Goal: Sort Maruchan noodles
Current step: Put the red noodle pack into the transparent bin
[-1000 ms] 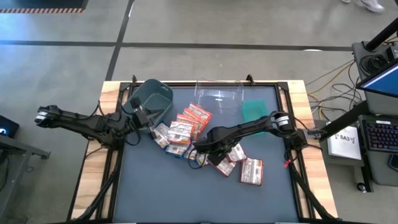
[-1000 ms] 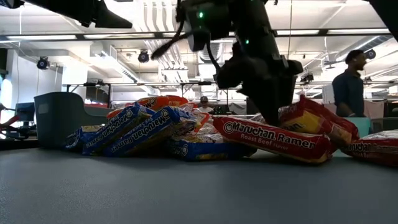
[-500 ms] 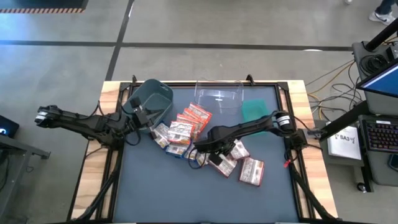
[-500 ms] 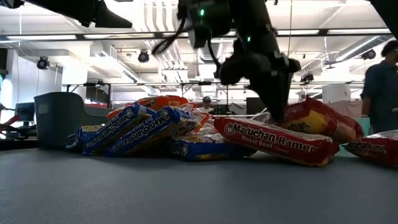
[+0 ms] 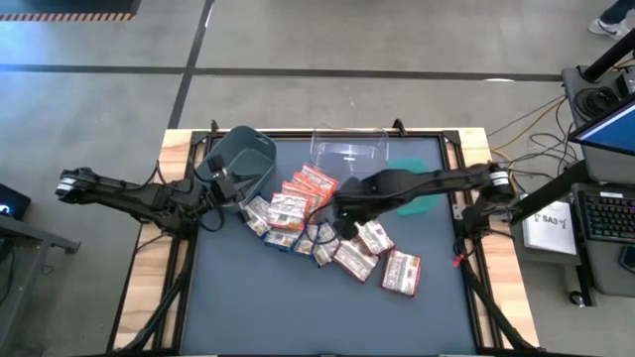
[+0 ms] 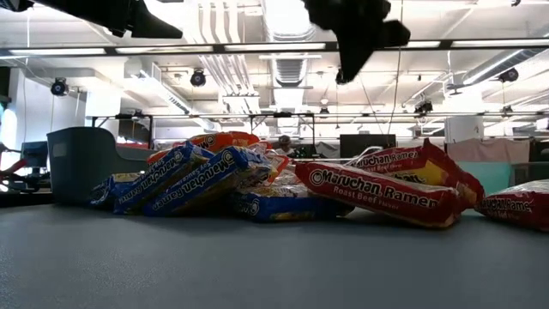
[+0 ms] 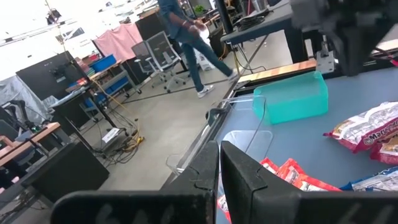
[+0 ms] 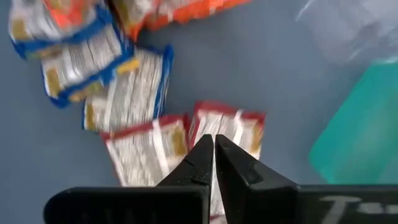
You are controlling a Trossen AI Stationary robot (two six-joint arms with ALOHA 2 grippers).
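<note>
The Maruchan noodles (image 5: pixel 298 213) lie in a loose pile mid-table: orange packets (image 5: pixel 310 186) at the far side, blue-and-white ones (image 5: pixel 319 238) in the middle, maroon ones (image 5: pixel 401 273) to the right. In the low view the pile (image 6: pixel 214 180) rests on the table. My right gripper (image 5: pixel 340 216) hangs shut and empty high above the maroon packets (image 8: pixel 217 127), pointing steeply down; the low view shows it (image 6: pixel 358 47) near the top. My left gripper (image 5: pixel 234 188) waits shut and level beside the grey bin (image 5: pixel 243 159), its shut fingers also showing in the left wrist view (image 7: pixel 219 155).
Along the far edge stand a grey bin at the left, a clear bin (image 5: pixel 349 151) in the middle and a green bin (image 5: pixel 409 177) partly under my right arm. The near half of the blue-grey table (image 5: pixel 298 307) is bare. A person walks in the room beyond (image 7: pixel 186 31).
My right gripper has shut down among the maroon packets, then risen high above the pile and drawn back toward the far right, tipping more steeply downward. No packet came up with it. The propped-up maroon packet has settled lower.
</note>
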